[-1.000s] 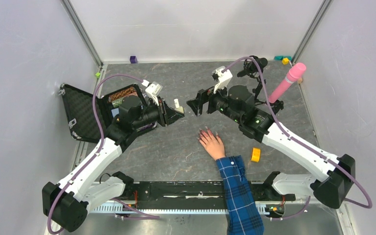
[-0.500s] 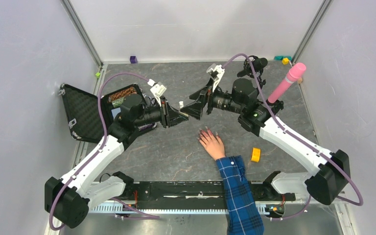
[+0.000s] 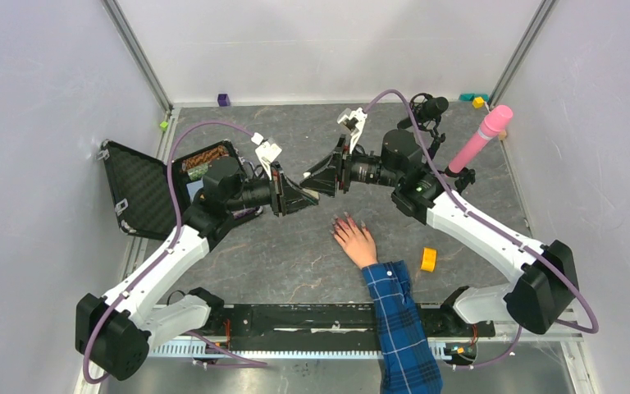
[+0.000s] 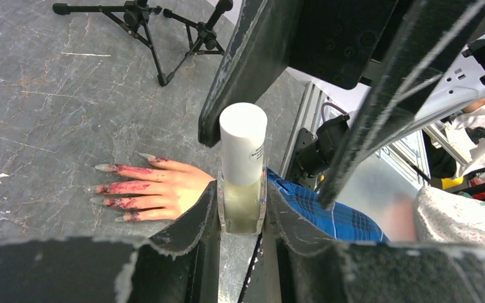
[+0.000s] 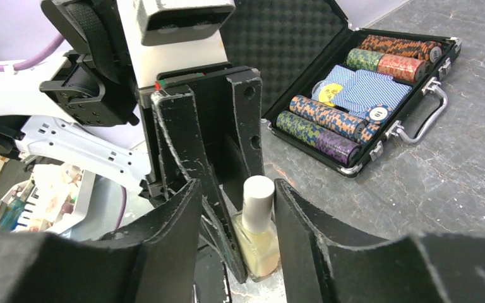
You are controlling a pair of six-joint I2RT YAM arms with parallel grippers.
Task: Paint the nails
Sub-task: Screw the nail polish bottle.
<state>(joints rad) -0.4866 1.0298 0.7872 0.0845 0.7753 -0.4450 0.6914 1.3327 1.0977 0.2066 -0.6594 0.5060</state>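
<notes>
My left gripper [image 4: 242, 189] is shut on the glass body of a small bottle [image 4: 242, 208] of pale yellowish polish, held above the table. Its white cap [image 5: 257, 201] stands between the fingers of my right gripper [image 5: 237, 189], which is open, with a gap on the cap's left side. In the top view the two grippers, left [image 3: 299, 197] and right [image 3: 320, 176], meet nose to nose. Below them a pale hand [image 3: 354, 240] in a blue plaid sleeve [image 3: 400, 320] lies flat. The nails [image 4: 104, 168] are long and pointed, and the fingers are smeared dark pink.
An open black case of poker chips [image 3: 143, 193] lies at the left. A pink cylinder [image 3: 480, 138] and a black tripod [image 3: 426, 111] stand at the back right. A yellow roll [image 3: 429, 259] lies right of the sleeve. Small blocks sit by the back wall.
My right gripper has swung left to the bottle and narrowed its jaws around the cap. The left gripper has shifted slightly right with the bottle. The hand has not moved.
</notes>
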